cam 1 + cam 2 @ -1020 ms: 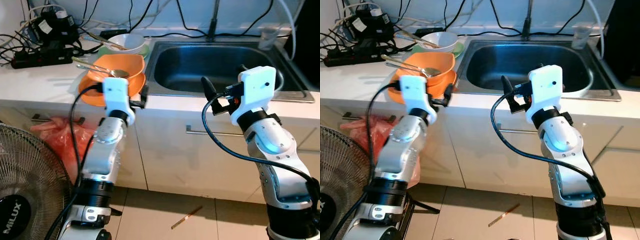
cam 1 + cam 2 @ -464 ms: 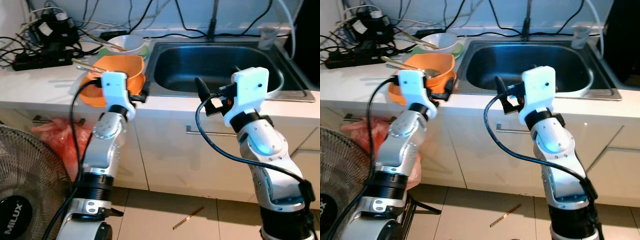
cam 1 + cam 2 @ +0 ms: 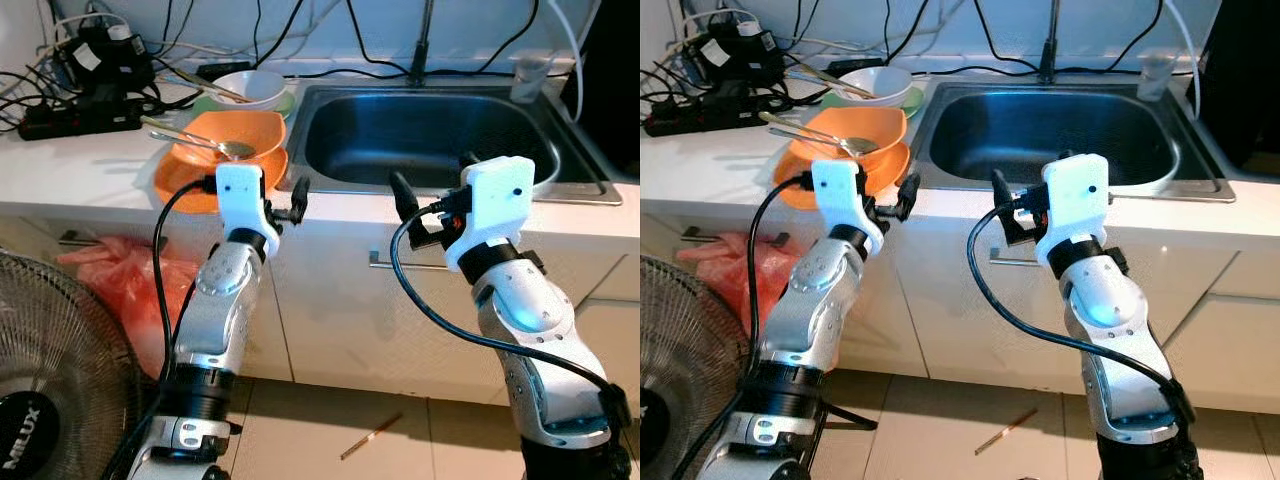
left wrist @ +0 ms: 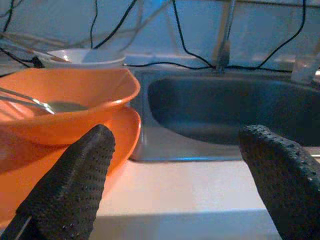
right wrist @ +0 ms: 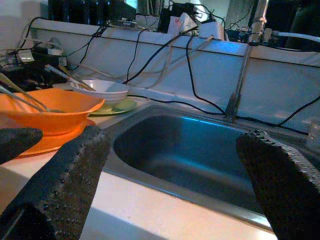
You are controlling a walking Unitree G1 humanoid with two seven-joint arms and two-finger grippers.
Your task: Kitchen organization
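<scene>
White kitchen tabletop (image 3: 90, 160) here, orange bowl (image 3: 235, 135) beside the sink (image 3: 420, 140), my left hand (image 3: 290, 200) and right hand (image 3: 405, 200) both wide and empty, guessing I reach for that bowl next.

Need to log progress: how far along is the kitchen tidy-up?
Nothing looks done: the orange bowl, spoon inside, sits on its orange plate beside the sink. Left gripper and right gripper hover open at the counter edge, holding nothing. All dishes remain.
</scene>
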